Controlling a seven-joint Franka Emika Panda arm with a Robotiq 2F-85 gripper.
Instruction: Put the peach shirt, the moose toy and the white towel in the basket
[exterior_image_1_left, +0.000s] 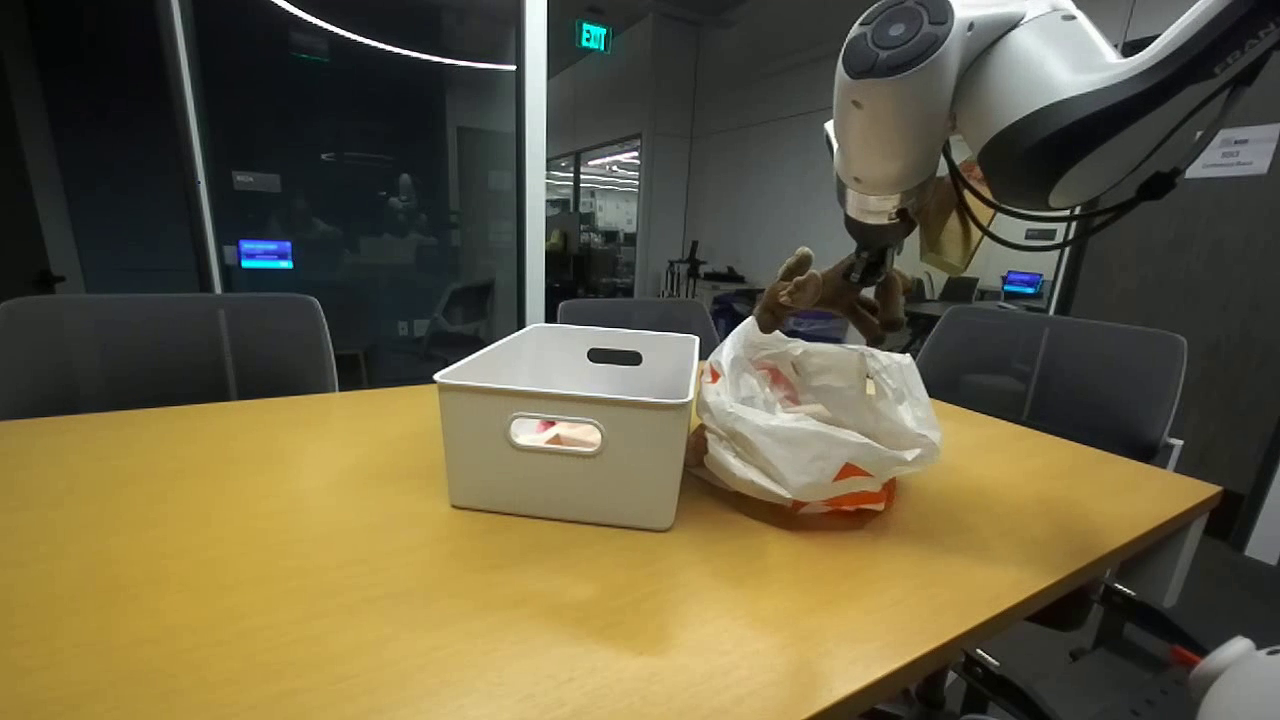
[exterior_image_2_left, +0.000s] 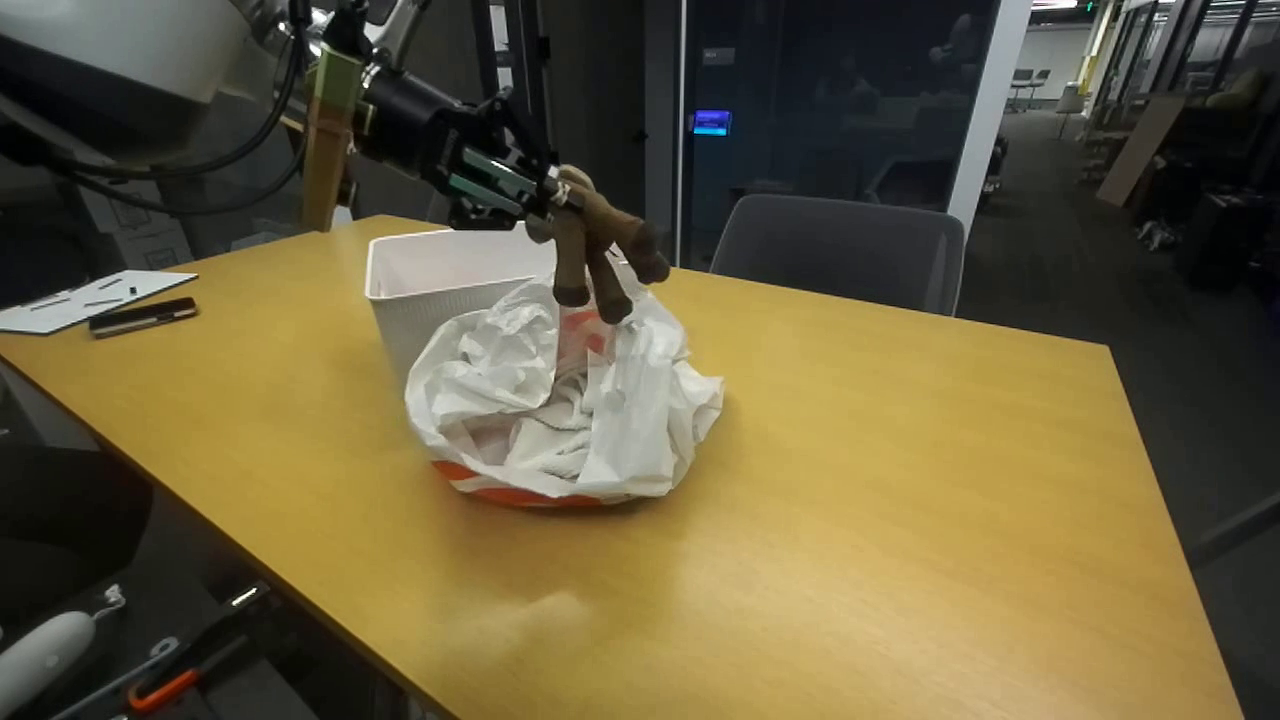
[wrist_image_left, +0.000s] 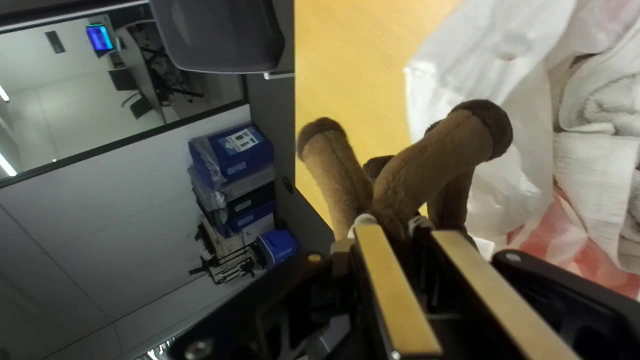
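My gripper (exterior_image_1_left: 868, 266) is shut on the brown plush moose toy (exterior_image_1_left: 828, 290) and holds it in the air above the plastic bag. In the wrist view the toy's legs (wrist_image_left: 435, 155) stick out beyond the fingertips (wrist_image_left: 392, 227). It also hangs from the gripper in an exterior view (exterior_image_2_left: 605, 240). The white basket (exterior_image_1_left: 570, 490) stands on the table beside the bag. Peach cloth (exterior_image_1_left: 568, 434), apparently the peach shirt, shows through the basket's handle slot. The white towel (exterior_image_2_left: 553, 437) lies inside the bag and shows in the wrist view (wrist_image_left: 600, 107).
The crumpled white and orange plastic bag (exterior_image_1_left: 840, 445) sits open against the basket on the yellow table (exterior_image_1_left: 300, 560). A small brown thing (exterior_image_1_left: 697, 447) shows between them. A whiteboard (exterior_image_2_left: 90, 300) and a dark eraser-like object (exterior_image_2_left: 143, 317) lie near a table edge. Chairs stand around.
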